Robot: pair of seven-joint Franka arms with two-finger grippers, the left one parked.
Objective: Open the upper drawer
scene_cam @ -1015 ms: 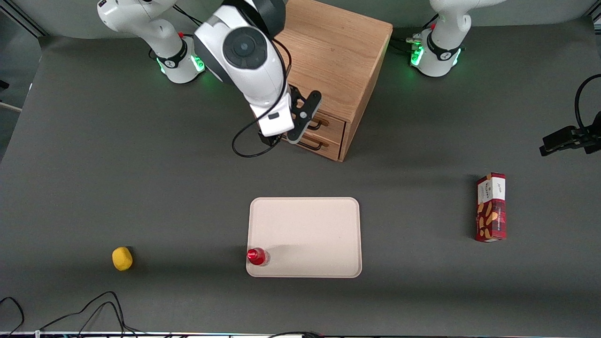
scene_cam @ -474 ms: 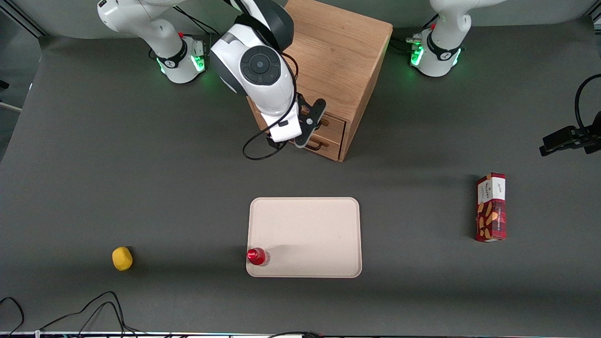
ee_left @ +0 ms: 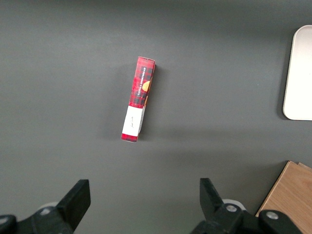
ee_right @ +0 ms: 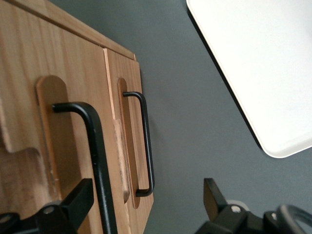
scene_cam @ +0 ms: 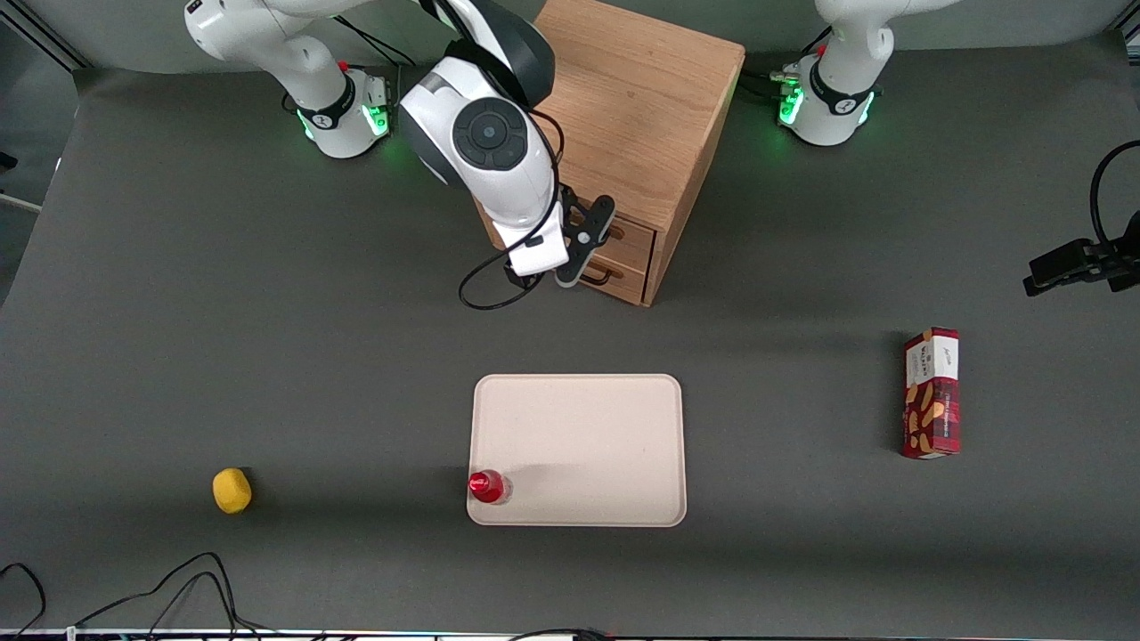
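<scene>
Upper drawer [scene_cam: 623, 233] closed, topmost in oak cabinet [scene_cam: 637, 98]. Hand [ee_right: 146, 207] spread open directly in front, one finger [ee_right: 73, 202] beside black handle [ee_right: 95, 146]. Step: approach. Next, probably: straddle handle, close, pull outward.

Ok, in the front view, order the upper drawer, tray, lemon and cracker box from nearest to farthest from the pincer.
Pincer is in front of the cabinet.
1. Upper drawer: right beside it.
2. Tray: nearer the camera.
3. Lemon: toward the working arm's end.
4. Cracker box: toward the parked arm's end.
</scene>
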